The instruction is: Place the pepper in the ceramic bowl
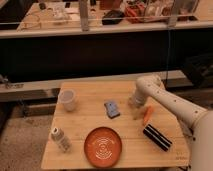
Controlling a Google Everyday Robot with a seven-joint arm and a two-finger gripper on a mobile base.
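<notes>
Orange pepper (146, 114) lies on the wooden tabletop (90, 120), just right of the gripper (137, 112), perhaps touching it; whether the gripper is open or closed I cannot tell. Bowl (103, 147) sits near the front edge, well apart from the pepper

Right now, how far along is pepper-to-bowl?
Done: approach only. The gripper sits low over the table, right beside the pepper. In hand: nothing visibly lifted; the pepper lies on the wood. Left: grasp, lift, and carry to the ceramic bowl, which holds nothing yet.
</notes>
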